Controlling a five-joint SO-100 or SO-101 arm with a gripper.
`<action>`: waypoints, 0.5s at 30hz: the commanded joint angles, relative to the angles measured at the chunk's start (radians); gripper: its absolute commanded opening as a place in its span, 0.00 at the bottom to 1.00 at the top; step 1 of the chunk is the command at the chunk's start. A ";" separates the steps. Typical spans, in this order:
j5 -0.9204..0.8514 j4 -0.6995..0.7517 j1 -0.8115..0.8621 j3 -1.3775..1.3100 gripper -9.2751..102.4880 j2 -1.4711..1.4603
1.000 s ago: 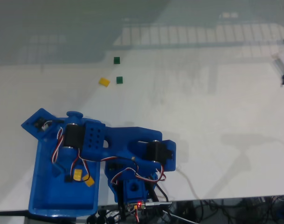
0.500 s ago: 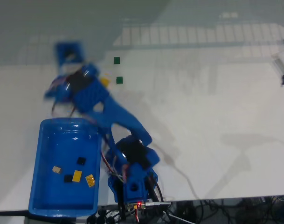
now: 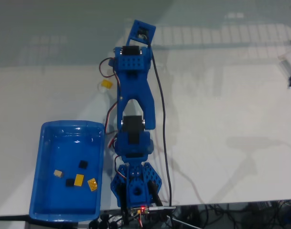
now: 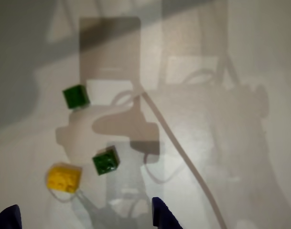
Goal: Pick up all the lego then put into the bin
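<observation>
3 small plastic lego bricks lay loose on the white table under the pincer. In the wrist view they showed as a dark green cube toward the upper left, a second dark green cube lower and nearer the middle, and a yellow studded brick just left of that second cube, close to it but not touching. In the fixed view the yellow studded brick sat just left of the blue 3D-printed arm, partly beside its upper link.

The pincer hung above the table with its 2 dark blue fingertips entering the wrist view at the bottom edge, set wide apart and holding nothing; the yellow brick and the lower green cube lay just above the gap between them. The arm's shadow fell over the bricks.

The glossy blue rectangular plastic bin stood at the lower left of the fixed view, beside the arm's base and well apart from the loose bricks. Inside it lay 5 small bricks: a tan one, a black one, another black one, a yellow one touching that, and a yellow studded one.
</observation>
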 commanded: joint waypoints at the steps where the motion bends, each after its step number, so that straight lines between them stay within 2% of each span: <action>1: -0.029 -0.014 0.012 -0.009 0.39 -0.037; 15: -0.067 -0.080 -0.017 -0.031 0.37 -0.187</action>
